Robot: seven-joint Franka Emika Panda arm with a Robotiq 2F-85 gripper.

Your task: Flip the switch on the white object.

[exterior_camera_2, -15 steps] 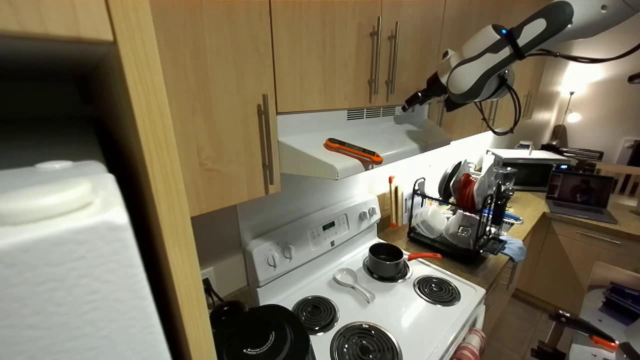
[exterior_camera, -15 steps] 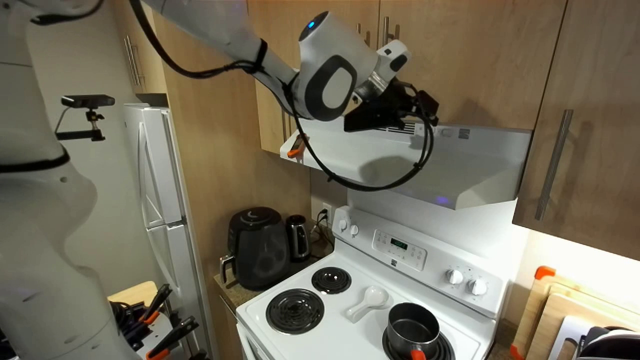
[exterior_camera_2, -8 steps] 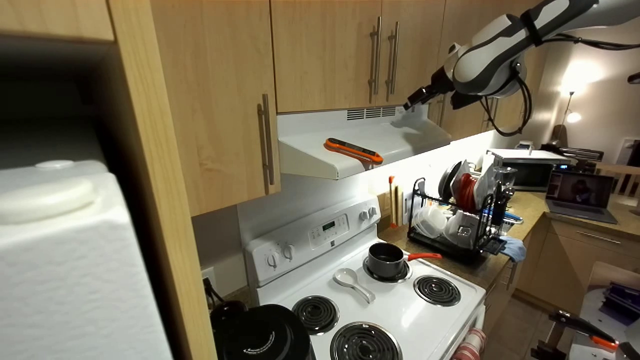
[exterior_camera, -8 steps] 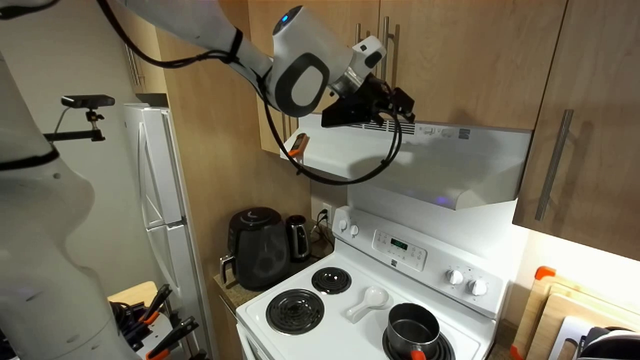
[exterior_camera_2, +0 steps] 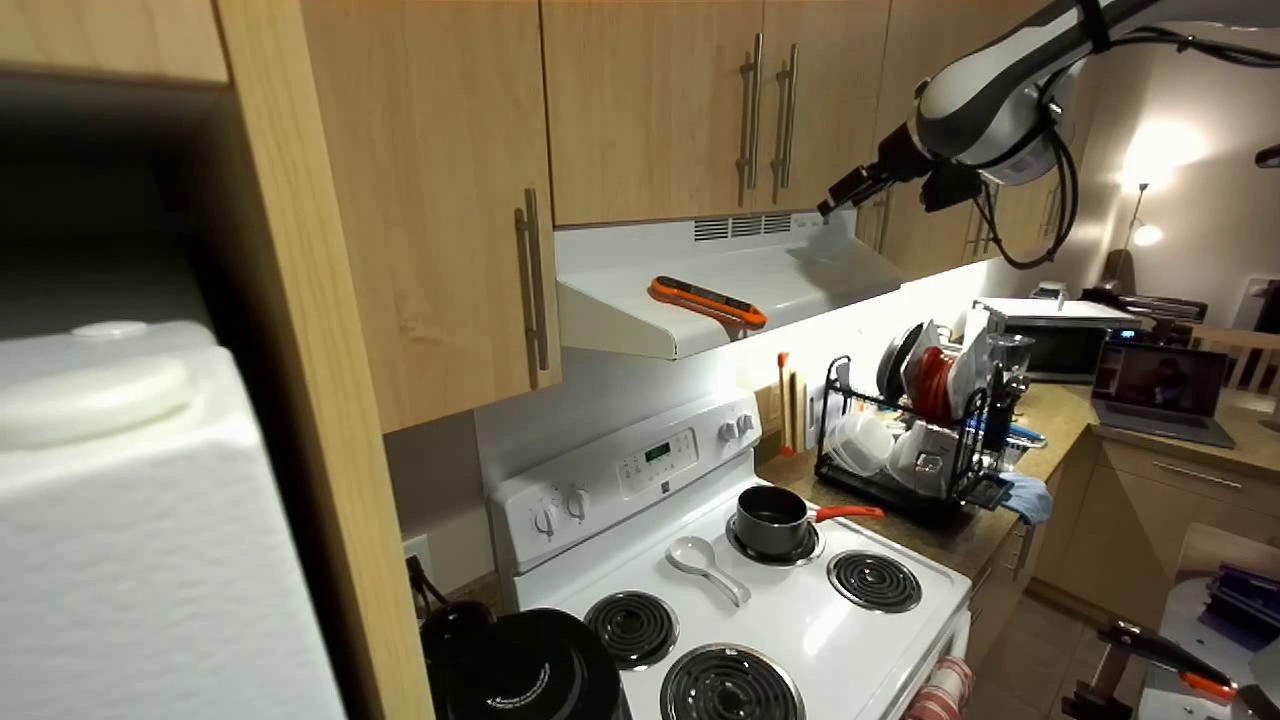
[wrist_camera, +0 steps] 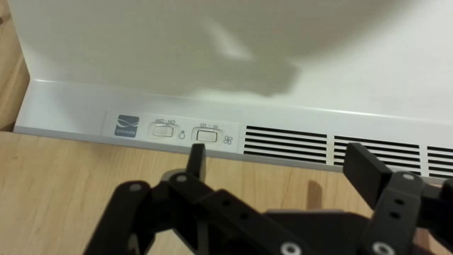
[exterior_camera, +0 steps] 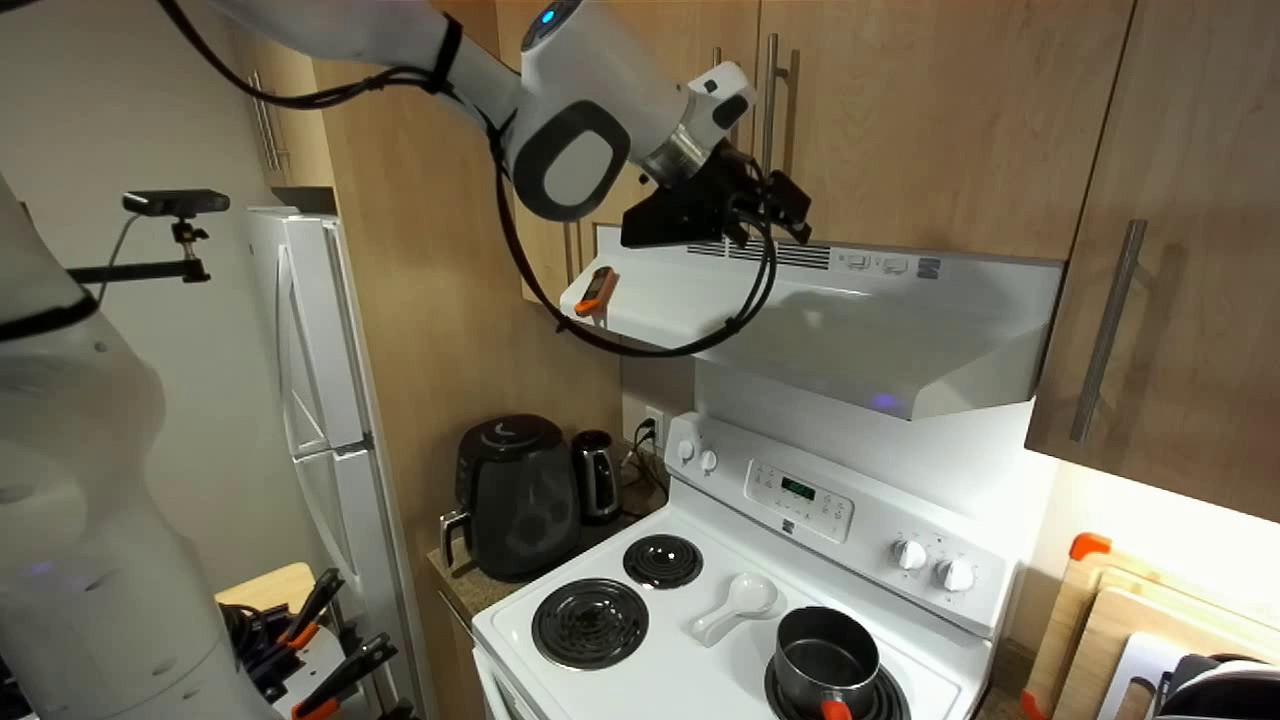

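The black two-fingered gripper point(wrist_camera: 276, 146) partly hid the white sloping metal range hood point(wrist_camera: 240, 71). Far right, an open grey laptop point(exterior_camera_2: 1162, 395) showed something too small to tell.

So the arm point(exterior_camera: 585, 110) is stretched out up high in both exterior views, wrist point(exterior_camera: 680, 155) angled downward, with a little blue light point(exterior_camera: 547, 17) glowing on it. The gripper point(wrist_camera: 276, 152) is spread wide, both black fingers point(wrist_camera: 366, 175) standing well apart.
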